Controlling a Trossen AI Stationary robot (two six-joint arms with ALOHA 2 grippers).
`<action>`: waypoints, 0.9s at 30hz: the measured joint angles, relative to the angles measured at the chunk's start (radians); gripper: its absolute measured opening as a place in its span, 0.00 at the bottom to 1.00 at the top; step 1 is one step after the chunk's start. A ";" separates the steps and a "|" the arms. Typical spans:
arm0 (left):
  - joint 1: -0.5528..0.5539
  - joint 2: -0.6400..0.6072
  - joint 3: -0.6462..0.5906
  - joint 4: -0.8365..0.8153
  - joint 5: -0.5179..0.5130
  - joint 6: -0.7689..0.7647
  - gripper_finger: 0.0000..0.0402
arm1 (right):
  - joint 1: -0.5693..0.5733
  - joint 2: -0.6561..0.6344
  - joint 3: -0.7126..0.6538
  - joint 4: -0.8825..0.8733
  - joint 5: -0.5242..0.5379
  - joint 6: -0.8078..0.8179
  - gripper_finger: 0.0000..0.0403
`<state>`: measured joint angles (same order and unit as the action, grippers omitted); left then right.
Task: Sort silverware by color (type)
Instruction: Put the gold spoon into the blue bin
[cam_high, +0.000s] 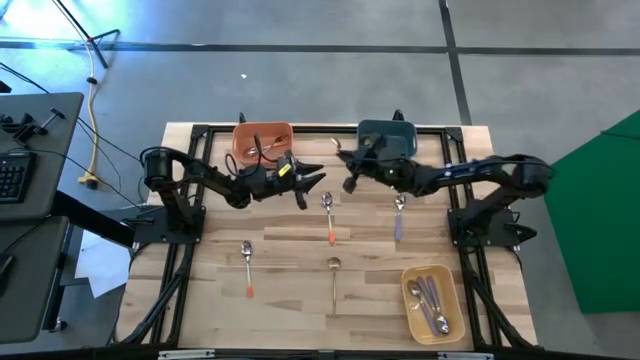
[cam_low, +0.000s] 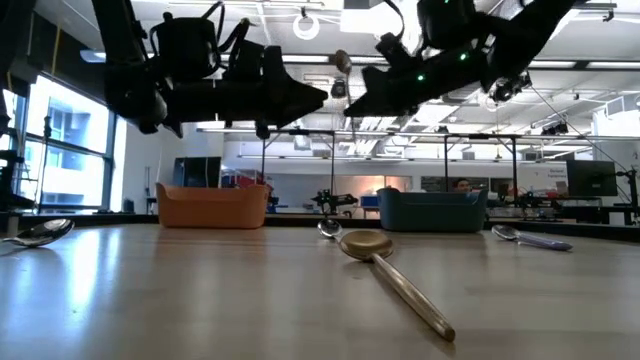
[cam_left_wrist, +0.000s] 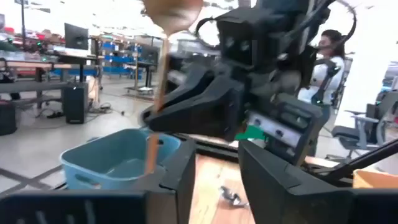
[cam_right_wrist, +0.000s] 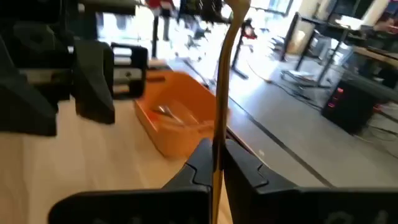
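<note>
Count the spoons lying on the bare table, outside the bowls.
4: an orange-handled spoon front left, a second orange-handled spoon at centre, a purple-handled spoon to its right, a gold spoon front centre. More may be hidden.

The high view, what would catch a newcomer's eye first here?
Two dark arms meet in mid-air over the table's far middle, the right end effector shut on a gold-handled spoon beside the left end effector. Behind sit a coral bowl and a teal bowl; a yellow bowl holds purple spoons.

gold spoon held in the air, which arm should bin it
Right: right gripper is shut on the gold spoon, left gripper stands open, yellow bowl sits on the right.
</note>
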<state>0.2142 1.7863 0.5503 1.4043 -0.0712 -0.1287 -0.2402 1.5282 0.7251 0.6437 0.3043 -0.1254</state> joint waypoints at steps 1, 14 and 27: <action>0.001 0.000 -0.004 -0.003 -0.001 0.000 0.30 | -0.007 -0.028 0.000 -0.055 0.017 -0.015 0.01; 0.000 0.000 -0.066 -0.017 0.011 0.001 0.33 | -0.349 -0.149 0.080 -0.821 0.034 -0.180 0.01; 0.000 0.000 -0.066 -0.034 0.010 0.002 0.33 | -0.508 -0.015 0.080 -0.881 -0.073 -0.305 0.01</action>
<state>0.2142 1.7859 0.4839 1.3704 -0.0612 -0.1265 -0.7479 1.5131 0.8047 -0.2373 0.2318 -0.4308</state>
